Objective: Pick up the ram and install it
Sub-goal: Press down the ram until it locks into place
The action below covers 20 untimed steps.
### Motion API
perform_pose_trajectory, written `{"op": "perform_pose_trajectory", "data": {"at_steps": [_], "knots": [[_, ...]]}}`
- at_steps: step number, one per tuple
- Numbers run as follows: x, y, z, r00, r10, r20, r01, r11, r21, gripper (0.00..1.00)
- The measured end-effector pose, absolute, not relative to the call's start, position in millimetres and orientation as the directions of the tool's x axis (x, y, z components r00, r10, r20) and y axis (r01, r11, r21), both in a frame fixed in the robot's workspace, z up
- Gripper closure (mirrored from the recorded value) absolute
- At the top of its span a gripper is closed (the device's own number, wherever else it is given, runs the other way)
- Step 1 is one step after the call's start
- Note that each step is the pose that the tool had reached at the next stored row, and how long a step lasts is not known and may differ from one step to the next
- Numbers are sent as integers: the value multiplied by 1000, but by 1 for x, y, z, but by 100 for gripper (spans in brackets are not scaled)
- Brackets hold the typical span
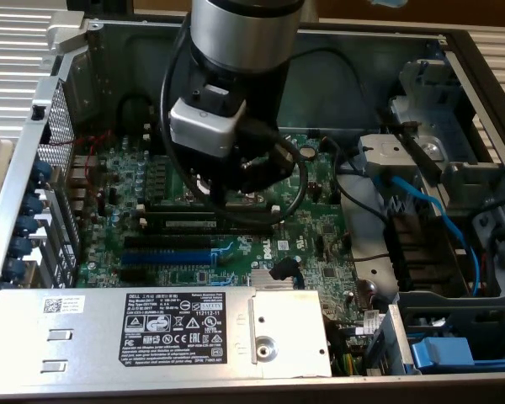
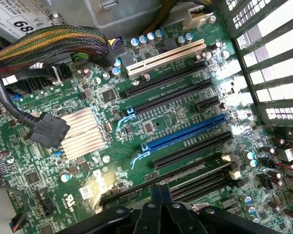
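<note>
The ram [image 2: 129,192] is a long thin dark stick standing on edge in a memory slot, beside the black expansion slot [image 2: 190,152] and the blue one [image 2: 185,134]. In the exterior view the ram [image 1: 185,223] shows as a dark strip with a pale label, just below the arm's wrist [image 1: 227,101]. My gripper [image 2: 159,195] is shut, its black fingertips pressed together directly over the middle of the stick's top edge. The fingers hold nothing. More memory slots with cream end clips [image 2: 233,169] lie alongside.
The motherboard [image 1: 311,227] lies in an open Dell case. A power supply [image 1: 160,332] runs along the near edge of the exterior view. A finned heatsink [image 2: 83,131], a black plug [image 2: 50,130] and braided cables [image 2: 49,44] are close by. Drive bays [image 1: 454,168] sit at the exterior view's right.
</note>
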<state>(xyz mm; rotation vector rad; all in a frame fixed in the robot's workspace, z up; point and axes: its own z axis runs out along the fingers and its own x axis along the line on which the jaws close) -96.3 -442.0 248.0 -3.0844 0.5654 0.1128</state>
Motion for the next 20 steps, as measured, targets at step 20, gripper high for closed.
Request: {"op": "perform_pose_trajectory", "data": {"at_steps": [20], "knots": [[-96,-442,248,998,-10,-68,-10,-1000,8,89]]}}
